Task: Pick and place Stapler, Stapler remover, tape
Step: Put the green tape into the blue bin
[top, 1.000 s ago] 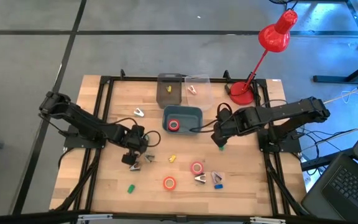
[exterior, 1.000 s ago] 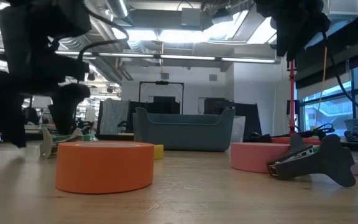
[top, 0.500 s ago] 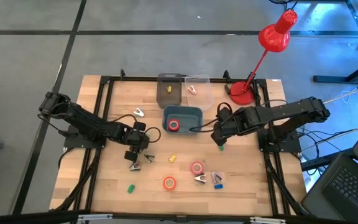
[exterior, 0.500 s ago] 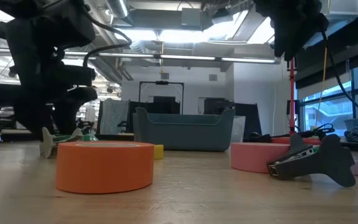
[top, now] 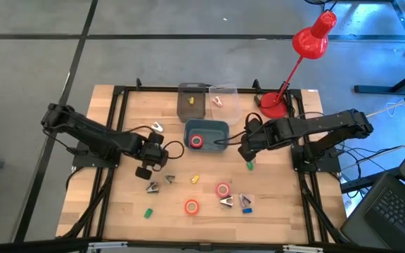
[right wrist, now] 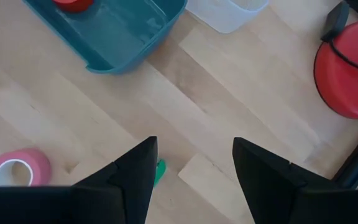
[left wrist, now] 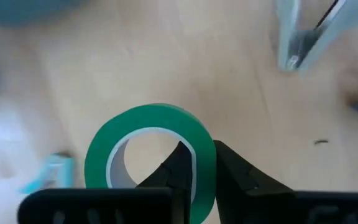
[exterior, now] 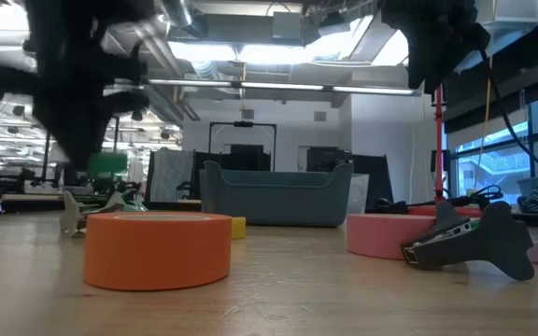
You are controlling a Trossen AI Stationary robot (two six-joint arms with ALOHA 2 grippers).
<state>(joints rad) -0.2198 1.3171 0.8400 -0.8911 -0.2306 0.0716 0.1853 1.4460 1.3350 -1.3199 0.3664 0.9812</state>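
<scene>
My left gripper (top: 147,171) hangs above the table's left middle, shut on a green tape roll (left wrist: 148,146), which the low view shows as a green patch (exterior: 108,164) above the wood. An orange roll (top: 191,206) and a pink roll (top: 222,189) lie flat near the front, and a red roll (top: 197,141) lies in the blue bin (top: 218,127). Metal staple removers (top: 152,187) (top: 226,202) rest on the table. I cannot tell a stapler among the small coloured blocks. My right gripper (top: 248,154) waits open, right of the bin, above a green block (right wrist: 160,172). My left gripper pinches the green roll's wall (left wrist: 205,168), with one finger (left wrist: 179,165) inside the ring and the other (left wrist: 235,177) outside it. The fingers come from above, pointing steeply down. The roll hangs lifted clear of the table, its hole facing the wrist camera.
Two clear containers (top: 192,100) (top: 223,98) stand at the far edge, and a red desk lamp's base (top: 273,105) sits at the far right. A staple remover (top: 157,127) lies left of the bin. Small yellow (top: 195,178), green (top: 147,211) and blue (top: 245,202) blocks lie near the front.
My left gripper has shut on the green tape roll and risen with it, drifting slightly toward the far edge. The roll has been lifted clear of the table. The staple removers beside it have stayed in place.
</scene>
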